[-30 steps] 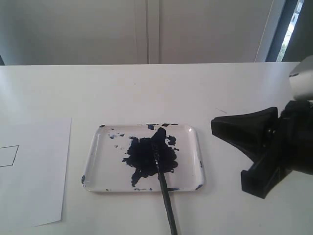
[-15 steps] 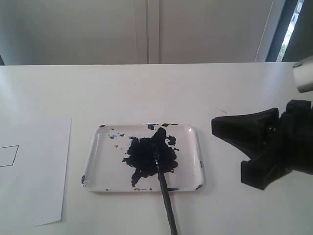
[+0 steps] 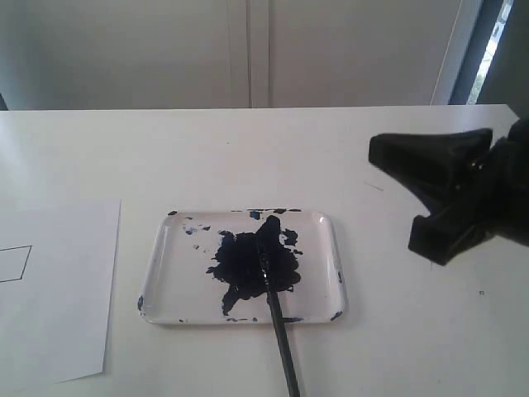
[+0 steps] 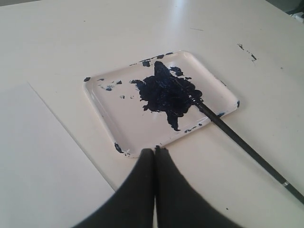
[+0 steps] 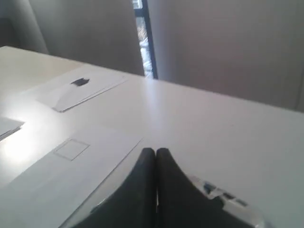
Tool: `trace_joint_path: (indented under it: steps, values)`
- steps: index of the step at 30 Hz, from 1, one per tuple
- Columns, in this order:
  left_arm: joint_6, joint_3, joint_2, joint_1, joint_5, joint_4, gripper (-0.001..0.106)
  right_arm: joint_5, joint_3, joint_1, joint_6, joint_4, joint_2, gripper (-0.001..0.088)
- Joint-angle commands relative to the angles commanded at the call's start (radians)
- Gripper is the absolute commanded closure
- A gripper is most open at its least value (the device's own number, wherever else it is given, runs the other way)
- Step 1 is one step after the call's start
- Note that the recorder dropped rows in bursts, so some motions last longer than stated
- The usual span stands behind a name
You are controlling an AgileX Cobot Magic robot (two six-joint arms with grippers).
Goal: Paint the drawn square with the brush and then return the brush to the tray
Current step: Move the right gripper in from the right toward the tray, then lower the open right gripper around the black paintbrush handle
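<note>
Here, the brush lies in the tray and both grippers hold nothing

Left of the tray (image 3: 169,256), flat on the tabletop (image 3: 248,157), lies a white paper sheet (image 3: 66,281). The drawn square (image 3: 12,265) is on the part of the sheet farthest from the tray. It is a thin dark outline with white paper inside it, partly cut off by the picture's edge. The tray is a shallow white rectangle with a large blue-black paint blot (image 3: 248,265) at its middle and dark specks along its rims. The brush (image 3: 283,339) rests with its darkened tip in the blot. Its black handle crosses the tray's long rim on the camera's side and runs out over the tabletop. The left gripper (image 4: 155,151) appears only in its own wrist view. Its fingers (image 4: 142,190) are pressed together and empty, with the tips close to a long rim of the tray; I cannot tell how high above it. Right of the tray and well apart from it is the right gripper (image 3: 378,153), tips turned toward the tray. Its fingers (image 5: 142,190) are also pressed together with nothing between them.
</note>
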Motion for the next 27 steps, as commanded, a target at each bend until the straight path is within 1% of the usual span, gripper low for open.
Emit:
trace_joint_path:
  steps: [2,5,8,9,11,14,17,19,20,23,25,27]
  values:
    - [0.000,0.000,0.000,0.000,0.000,0.000,0.105,0.115,0.000,0.000,-0.124,0.098,0.000,0.0868]
    - [0.000,0.000,0.000,0.000,0.000,0.000,0.105,0.298,0.000,0.000,-0.255,0.313,-0.002,0.0868]
    - [0.000,0.000,0.000,0.000,0.000,0.000,0.105,0.424,0.001,0.009,-0.377,0.527,-0.002,0.0868]
    - [0.000,0.000,0.000,0.000,0.000,0.000,0.105,0.478,0.001,0.021,-0.420,0.594,-0.002,0.0868]
    - [0.000,0.000,0.000,0.000,0.000,0.000,0.105,0.587,0.001,0.055,-0.503,0.687,-0.009,0.0868]
    - [0.000,0.000,0.000,0.000,0.000,0.000,0.105,0.708,0.001,0.107,-0.605,0.826,-0.012,0.0868]
    - [0.000,0.000,0.000,0.000,0.000,0.000,0.105,0.804,0.001,0.152,-0.726,1.009,-0.012,0.0868]
    - [0.000,0.000,0.000,0.000,0.000,0.000,0.105,0.841,0.001,0.177,-0.817,1.100,-0.012,0.0868]
    - [0.000,0.000,0.000,0.000,0.000,0.000,0.105,0.864,0.001,0.192,-0.880,1.171,-0.012,0.0868]
    - [0.000,0.000,0.000,0.000,0.000,0.000,0.105,0.920,0.001,0.227,-1.045,1.329,-0.012,0.0868]
    - [0.000,0.000,0.000,0.000,0.000,0.000,0.105,0.955,0.001,0.246,-1.113,1.384,-0.012,0.0868]
    - [0.000,0.000,0.000,0.000,0.000,0.000,0.105,0.971,0.001,0.264,-1.137,1.417,-0.012,0.0868]
